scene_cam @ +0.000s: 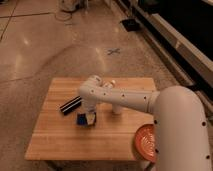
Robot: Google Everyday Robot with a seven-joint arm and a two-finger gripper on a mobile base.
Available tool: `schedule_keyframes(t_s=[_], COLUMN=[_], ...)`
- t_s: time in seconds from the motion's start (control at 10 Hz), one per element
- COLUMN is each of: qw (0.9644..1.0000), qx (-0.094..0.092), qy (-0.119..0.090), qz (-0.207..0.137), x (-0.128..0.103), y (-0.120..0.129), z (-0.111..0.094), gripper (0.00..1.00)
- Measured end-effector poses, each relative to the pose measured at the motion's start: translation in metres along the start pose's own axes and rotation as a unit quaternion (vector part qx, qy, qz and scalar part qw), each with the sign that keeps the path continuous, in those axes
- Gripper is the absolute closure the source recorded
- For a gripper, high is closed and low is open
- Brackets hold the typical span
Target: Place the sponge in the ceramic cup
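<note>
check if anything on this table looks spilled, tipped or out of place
Nothing looks spilled or broken. The gripper is down at the sponge, right by the ceramic cup. The black striped bar lies diagonally. The orange-red plate sits at the near right corner of the table, partly hidden by the arm; worth watching.

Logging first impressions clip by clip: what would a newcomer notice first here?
The big white arm sweeps from the lower right across the wooden table, its gripper down near the middle, right at the dark-blue sponge and the white ceramic cup. A black striped bar lies just left of them, and an orange-red plate sits at the table's front right edge.
</note>
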Motion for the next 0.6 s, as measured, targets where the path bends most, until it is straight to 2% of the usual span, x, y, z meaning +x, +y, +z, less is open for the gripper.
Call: schedule_keyframes(t_s=[0.2,0.6], qw=[0.9997,0.9967], qx=[0.007,0.041], qy=[-0.021,-0.071], qz=[0.004,0.001], x=[0.007,0.025], y=[-0.006,-0.020], z=[-0.024,-0.094], gripper=[1.00,1.00])
